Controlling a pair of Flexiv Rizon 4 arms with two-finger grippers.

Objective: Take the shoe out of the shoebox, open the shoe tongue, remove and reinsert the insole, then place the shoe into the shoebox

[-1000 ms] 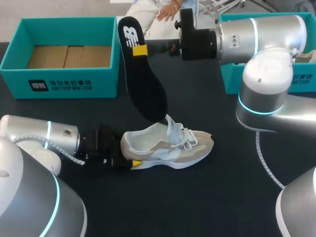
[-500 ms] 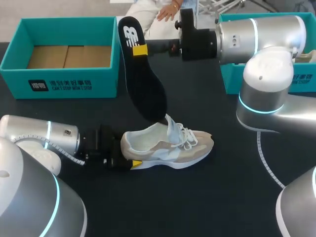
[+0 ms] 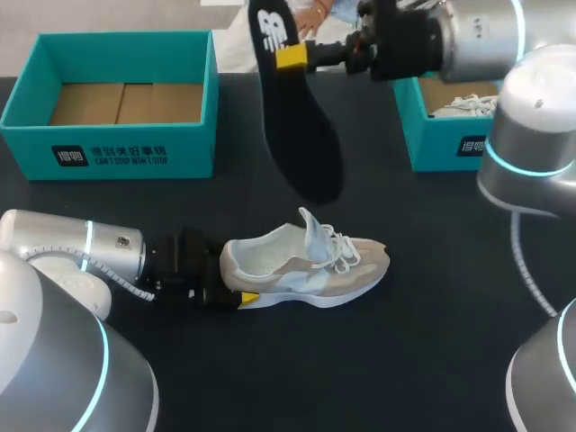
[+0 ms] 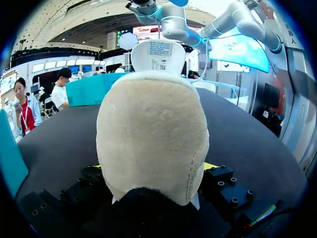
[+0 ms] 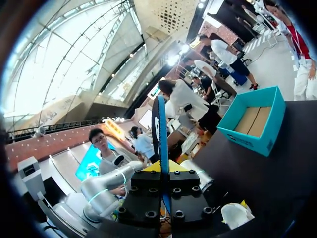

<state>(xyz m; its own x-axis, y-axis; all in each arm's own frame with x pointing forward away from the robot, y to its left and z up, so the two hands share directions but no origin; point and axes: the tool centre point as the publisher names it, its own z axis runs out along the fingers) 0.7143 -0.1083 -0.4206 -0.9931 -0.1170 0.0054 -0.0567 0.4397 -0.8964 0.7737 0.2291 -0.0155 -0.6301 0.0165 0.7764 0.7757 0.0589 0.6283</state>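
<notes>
An open teal shoebox (image 3: 108, 99) sits at the far left of the dark worktop (image 3: 405, 360). In front of it, the left hand (image 3: 236, 295) clamps the heel of a beige shoe (image 3: 306, 265) standing on its sole. Above the shoe and clear of it, the right hand (image 3: 292, 58) pinches the black insole (image 3: 301, 135), which hangs toe-down.

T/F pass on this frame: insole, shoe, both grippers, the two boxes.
1. The right gripper holds the insole in the air, clear of the shoe. True.
2. The left gripper is shut on the shoe's toe. False: it clamps the heel.
3. The shoe lies in the left shoebox. False: it stands on the table; that box holds only cardboard.
4. The right shoebox holds another shoe. True.
</notes>
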